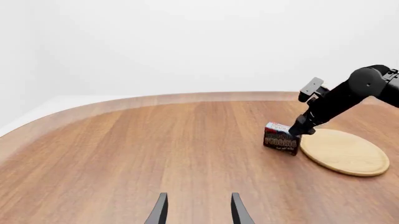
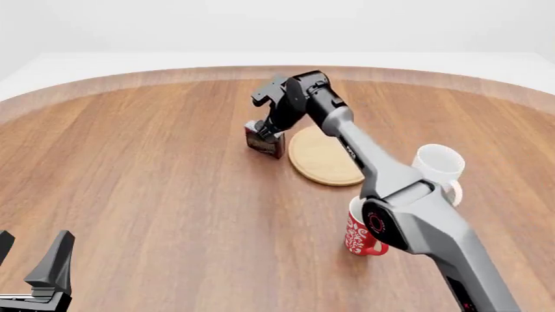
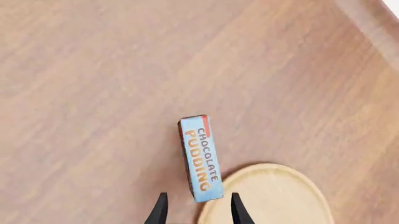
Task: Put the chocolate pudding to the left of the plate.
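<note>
The chocolate pudding (image 2: 265, 144) is a small carton with a dark front and a light blue top. It stands on the table just left of the plate (image 2: 328, 158), a flat round tan wooden disc. My right gripper (image 2: 266, 132) is open and sits right at the carton's top. In the right wrist view the fingers (image 3: 161, 209) straddle the carton's (image 3: 201, 158) near end with gaps on both sides, next to the plate's rim (image 3: 268, 193). My left gripper (image 2: 33, 263) is open and empty near the table's front left. The left wrist view shows the carton (image 1: 281, 139) beside the plate (image 1: 345, 152).
A red patterned mug (image 2: 357, 235) stands at the front right, partly behind the right arm. A white mug (image 2: 438, 166) stands to the right of the plate. The wooden table (image 2: 156, 175) has a straight far edge.
</note>
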You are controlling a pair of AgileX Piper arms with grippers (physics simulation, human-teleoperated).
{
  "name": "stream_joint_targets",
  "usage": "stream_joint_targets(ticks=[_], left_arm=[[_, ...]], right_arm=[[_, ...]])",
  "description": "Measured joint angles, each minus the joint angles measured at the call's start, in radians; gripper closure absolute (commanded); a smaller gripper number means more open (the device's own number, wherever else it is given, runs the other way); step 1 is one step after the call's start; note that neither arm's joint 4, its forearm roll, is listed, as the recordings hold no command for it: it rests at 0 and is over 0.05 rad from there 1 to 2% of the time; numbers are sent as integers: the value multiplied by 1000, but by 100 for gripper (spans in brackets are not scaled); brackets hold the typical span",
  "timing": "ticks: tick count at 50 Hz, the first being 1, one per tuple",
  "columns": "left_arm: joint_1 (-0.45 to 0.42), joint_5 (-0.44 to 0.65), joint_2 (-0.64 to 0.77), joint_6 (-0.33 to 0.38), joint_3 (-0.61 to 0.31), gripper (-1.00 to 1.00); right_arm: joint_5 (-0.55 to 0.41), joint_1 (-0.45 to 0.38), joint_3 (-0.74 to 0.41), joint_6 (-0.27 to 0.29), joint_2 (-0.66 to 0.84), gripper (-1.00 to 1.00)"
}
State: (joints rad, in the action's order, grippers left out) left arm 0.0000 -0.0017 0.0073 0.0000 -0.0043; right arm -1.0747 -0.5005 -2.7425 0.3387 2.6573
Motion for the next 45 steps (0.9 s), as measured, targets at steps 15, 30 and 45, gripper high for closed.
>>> stream_joint_targets(ticks=[15, 30, 45], left_arm=[[0, 0, 0, 0, 0, -100], [0, 0, 0, 0, 0, -100], [0, 0, 0, 0, 0, -100]], right_arm=[[52, 20, 85, 6, -92, -100], [205, 18, 378, -3, -279, -100], [359, -13, 678, -28, -499, -100]])
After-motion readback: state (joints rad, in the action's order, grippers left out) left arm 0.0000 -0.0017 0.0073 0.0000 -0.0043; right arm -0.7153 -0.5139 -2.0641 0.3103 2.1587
